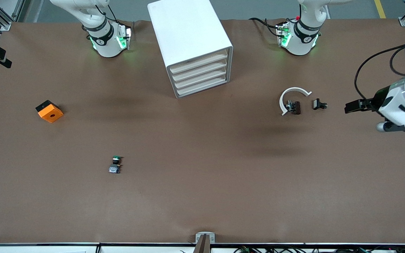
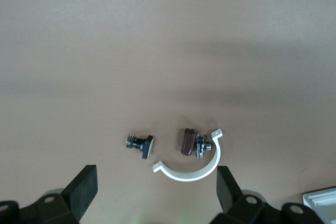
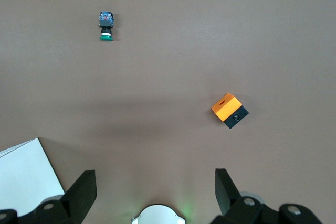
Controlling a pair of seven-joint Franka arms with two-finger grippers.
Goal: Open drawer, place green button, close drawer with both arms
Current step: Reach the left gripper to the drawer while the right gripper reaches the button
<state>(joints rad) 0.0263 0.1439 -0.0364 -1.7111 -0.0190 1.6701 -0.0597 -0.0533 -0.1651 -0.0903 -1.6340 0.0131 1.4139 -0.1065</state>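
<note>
The white drawer cabinet (image 1: 192, 45) stands between the two arm bases, and all of its drawers (image 1: 200, 75) are pushed in. The button (image 1: 115, 164), with a green cap on a black body, lies on the brown table nearer the front camera, toward the right arm's end; it also shows in the right wrist view (image 3: 106, 25). My left gripper (image 2: 156, 176) hangs open high over the white clamp, holding nothing. My right gripper (image 3: 155, 181) is open and empty high over the bare table. The left arm's wrist (image 1: 399, 102) shows at the table's end.
An orange block (image 1: 49, 111) with a hole lies toward the right arm's end. A white C-shaped clamp (image 1: 292, 98), a dark brown clip (image 1: 295, 107) and a small black bolt (image 1: 319, 104) lie together toward the left arm's end.
</note>
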